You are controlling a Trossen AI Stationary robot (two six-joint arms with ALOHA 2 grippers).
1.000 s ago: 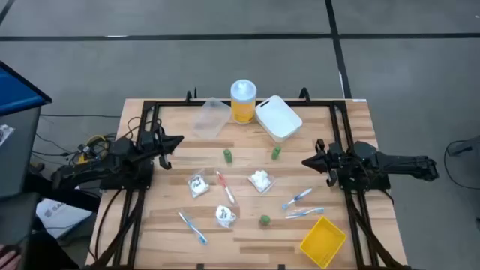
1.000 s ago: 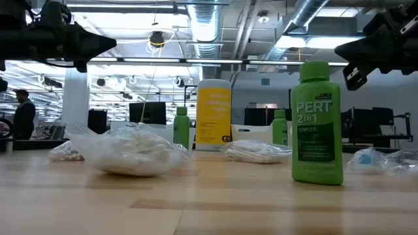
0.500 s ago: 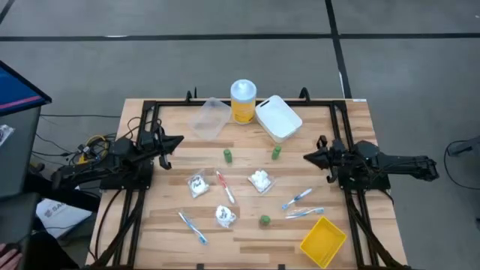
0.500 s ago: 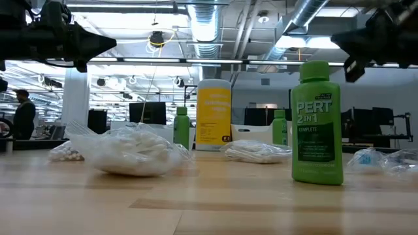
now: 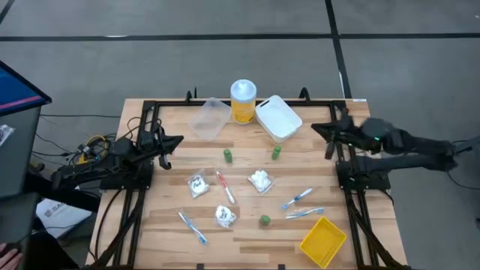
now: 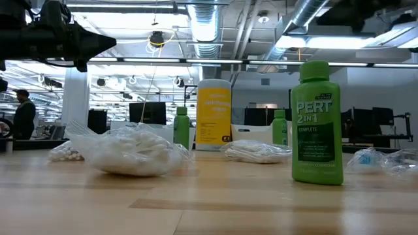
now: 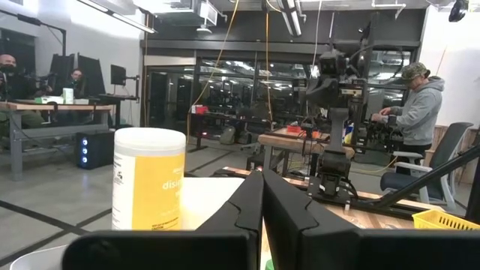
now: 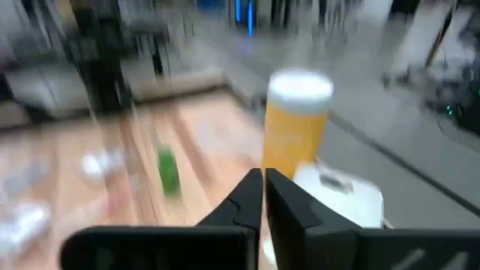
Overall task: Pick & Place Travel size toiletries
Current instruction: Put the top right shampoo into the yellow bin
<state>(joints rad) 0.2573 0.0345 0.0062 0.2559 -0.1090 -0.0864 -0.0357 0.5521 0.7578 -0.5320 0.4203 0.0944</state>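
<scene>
Three tiny green bottles stand upright on the table (image 5: 227, 155), (image 5: 276, 152), (image 5: 265, 220); the nearest one looms large in the low view (image 6: 320, 124). A red-white stick (image 5: 225, 186) and blue-white sticks (image 5: 193, 226), (image 5: 297, 198), (image 5: 304, 213) lie flat. Three clear packets with white contents (image 5: 198, 184), (image 5: 260, 180), (image 5: 225, 215) lie among them. My left gripper (image 5: 180, 140) hovers shut at the table's left side, its fingers together in the left wrist view (image 7: 262, 196). My right gripper (image 5: 313, 127) is raised over the right side, shut (image 8: 263, 191), holding nothing.
A tall yellow jar with a white lid (image 5: 243, 100) stands at the far edge between a clear tub (image 5: 212, 116) and a white tub (image 5: 278, 117). A yellow bin (image 5: 323, 241) sits at the near right corner. People work in the room beyond.
My right arm has lifted and swung toward the table's far edge, rising out of the top of the low view; its wrist picture is blurred by the motion. The toiletries have stayed in place.
</scene>
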